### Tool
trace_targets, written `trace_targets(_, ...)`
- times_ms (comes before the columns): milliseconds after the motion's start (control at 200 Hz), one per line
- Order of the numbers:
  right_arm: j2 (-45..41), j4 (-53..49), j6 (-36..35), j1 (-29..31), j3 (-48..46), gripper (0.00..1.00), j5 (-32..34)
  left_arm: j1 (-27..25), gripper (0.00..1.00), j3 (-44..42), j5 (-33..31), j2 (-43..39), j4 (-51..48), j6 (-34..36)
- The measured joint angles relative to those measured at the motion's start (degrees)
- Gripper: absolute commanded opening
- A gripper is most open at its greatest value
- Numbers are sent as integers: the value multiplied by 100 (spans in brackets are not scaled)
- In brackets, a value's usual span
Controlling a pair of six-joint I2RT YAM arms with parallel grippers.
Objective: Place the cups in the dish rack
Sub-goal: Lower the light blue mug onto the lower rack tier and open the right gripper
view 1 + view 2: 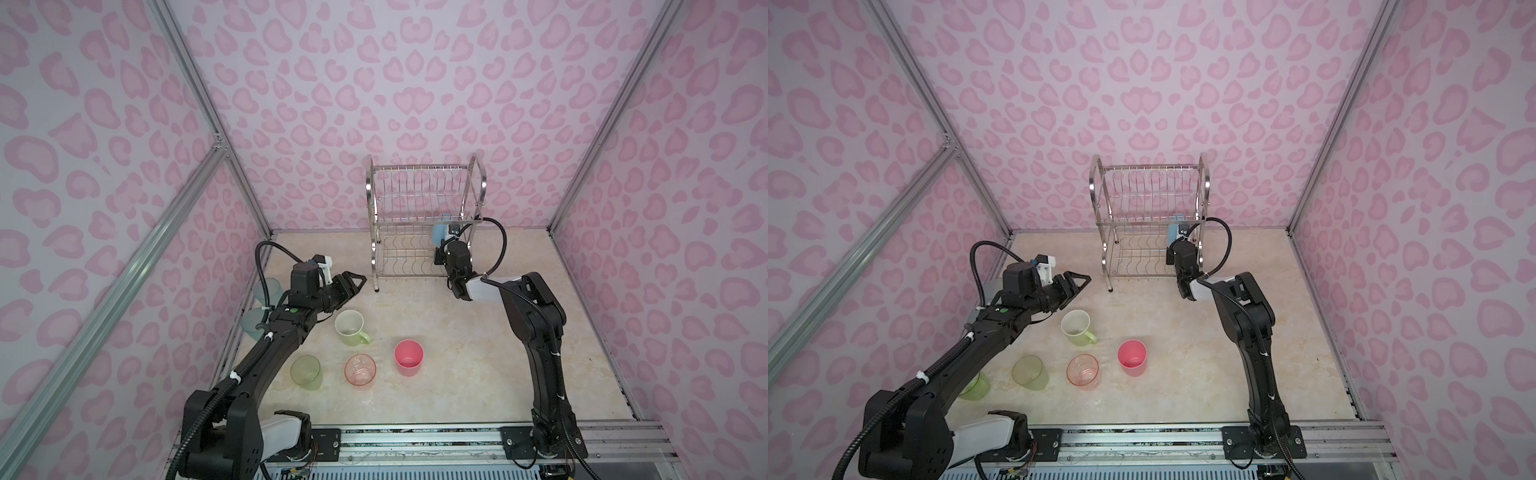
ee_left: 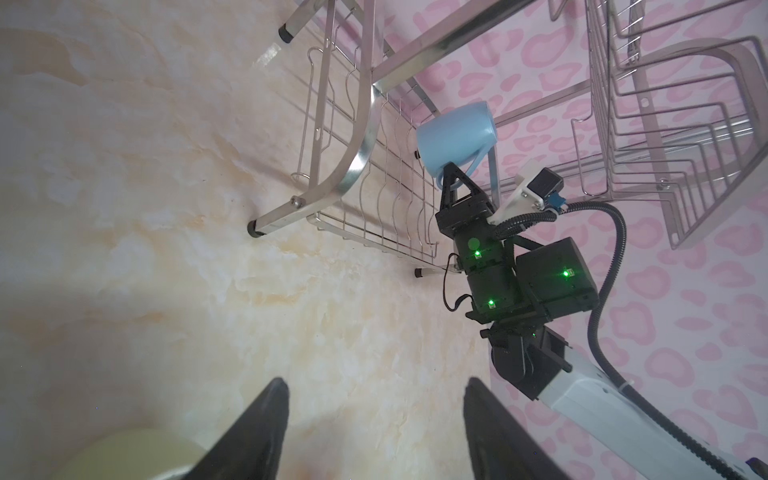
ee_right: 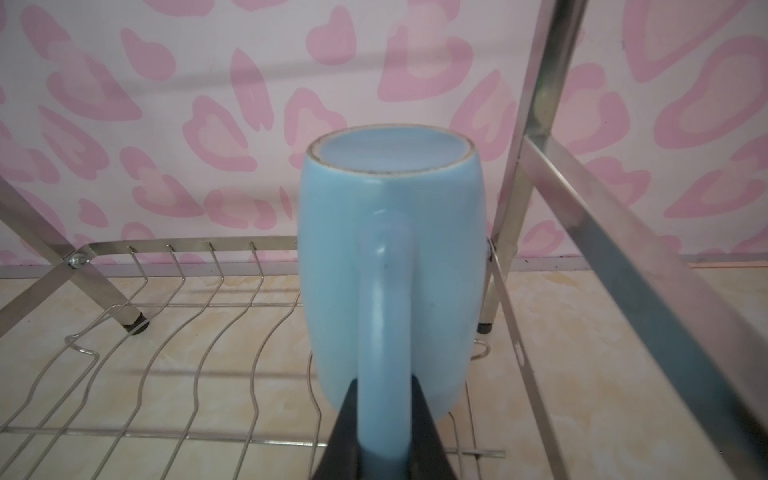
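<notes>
Pinches the handle of the blue mug (image 3: 390, 249) in the right gripper (image 3: 384, 380), jaws closed tight on it. Holds that mug upside down, base up, inside the lower tier of the dish rack (image 1: 369, 191) at its right end, just right of centre in both top views. Looks like the placing step: setting a cup on the lower wires, with no other cup seen in the rack. Cannot tell whether the rim touches the wires yet.

Calls next, probably, for easing down until the rim sits on the wavy wires, then parting the jaws and backing out clear of the slanted side bar close by.

Shows a glossy pale-blue glaze, a bare ring round the foot and a thick loop handle; likely heavy and slippery.

Has the left gripper (image 2: 376, 384) part open and empty, left of centre, above the desk (image 1: 457, 353). Has the green mug (image 1: 351, 328), pink tumbler (image 1: 409, 357), orange-pink tumbler (image 1: 360, 370) and yellow-green tumbler (image 1: 306, 372) upright on the desk, lower middle of the frame.
</notes>
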Motion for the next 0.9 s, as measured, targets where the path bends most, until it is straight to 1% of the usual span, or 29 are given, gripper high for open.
trace_targets(135, 0, 0, 48, 0, -15, 12, 74, 2, 69, -20, 2, -26, 2, 0)
trace_targets(415, 0, -76, 90, 13, 28, 18, 155, 9, 69, -44, 20, -90, 2, 0)
trace_targets(485, 0, -76, 103, 13, 44, 21, 175, 13, 69, -57, 20, -120, 2, 0)
trace_targets(730, -2, -81, 146, 17, 44, 25, 219, 26, 69, -107, 20, -153, 7, -2)
trace_targets(900, -4, -87, 157, 17, 44, 33, 221, 39, 69, -149, 20, -199, 4, -2)
